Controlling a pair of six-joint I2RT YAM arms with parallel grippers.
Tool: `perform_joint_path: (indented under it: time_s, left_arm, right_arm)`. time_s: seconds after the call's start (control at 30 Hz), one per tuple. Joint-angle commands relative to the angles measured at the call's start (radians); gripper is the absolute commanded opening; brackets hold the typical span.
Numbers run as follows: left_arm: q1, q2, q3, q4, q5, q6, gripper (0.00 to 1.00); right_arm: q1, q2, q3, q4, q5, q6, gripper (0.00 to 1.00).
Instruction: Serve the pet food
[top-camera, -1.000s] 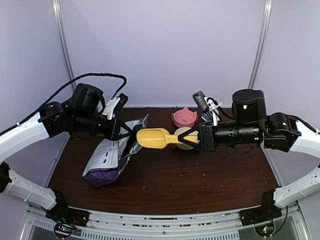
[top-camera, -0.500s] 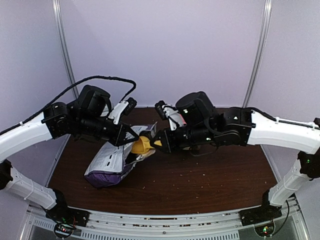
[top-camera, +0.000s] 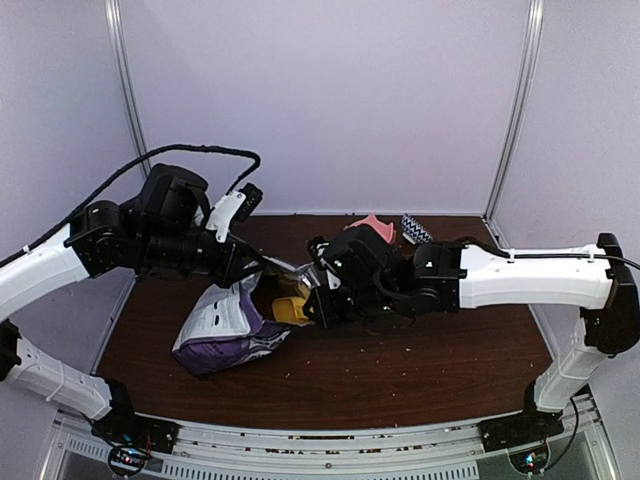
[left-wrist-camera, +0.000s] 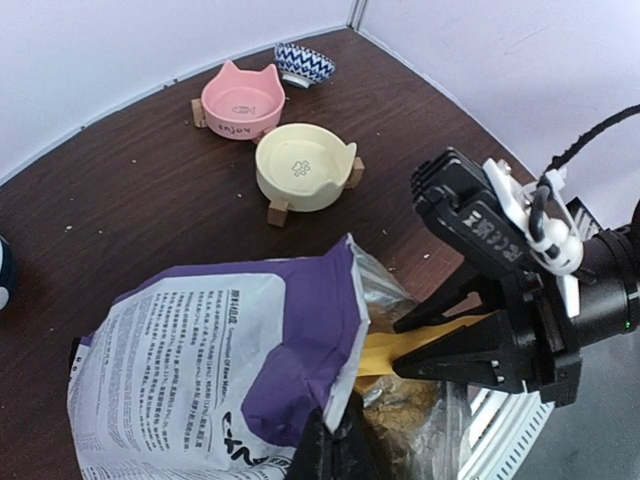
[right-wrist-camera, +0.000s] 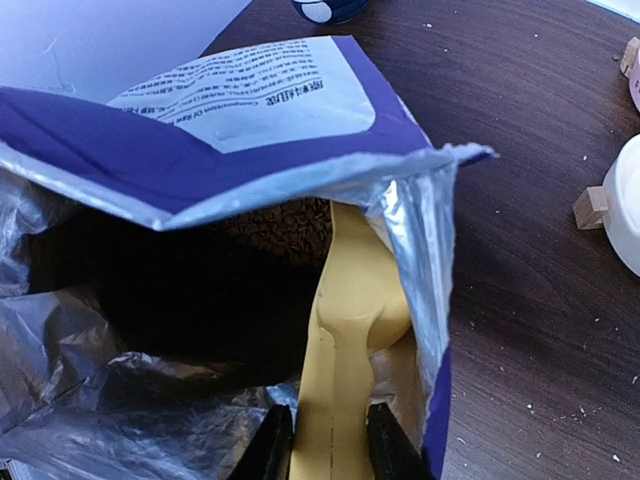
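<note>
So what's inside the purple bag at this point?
The yellow scoop, held by the right tool, reaches through the open mouth of the purple bag, pet food showing beyond it. The deeper interior is dark; how much remains is hidden.

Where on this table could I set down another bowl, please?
The dark wooden table is bare along its near edge in front of the purple pet-food bag, and to the right, nearer than the right arm. It is crowded mid-table, where the yellow plastic scoop enters the bag, and at the back around the pink cat-eared bowl and blue-patterned bowl.
</note>
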Motion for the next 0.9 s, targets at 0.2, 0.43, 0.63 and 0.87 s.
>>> perform_joint_path:
  time_s: [0.2,0.43,0.63,0.87]
  left_arm:
    - [-0.004,0.076,0.046,0.307,0.184,-0.046,0.0]
    - [-0.004,0.117,0.023,0.358,0.205,-0.033,0.0]
    - [-0.004,0.143,0.026,0.384,0.207,-0.022,0.0]
    - [-0.004,0.14,0.033,0.384,0.177,-0.022,0.0]
  right_arm:
    - [-0.023,0.205,0.069,-0.017,0.08,0.019,0.0]
    - [-0.024,0.274,0.081,0.108,-0.172,0.001,0.0]
    - [-0.029,0.256,0.05,0.164,-0.407,-0.031,0.0]
    - [-0.041,0.209,0.01,0.215,-0.602,-0.014,0.0]
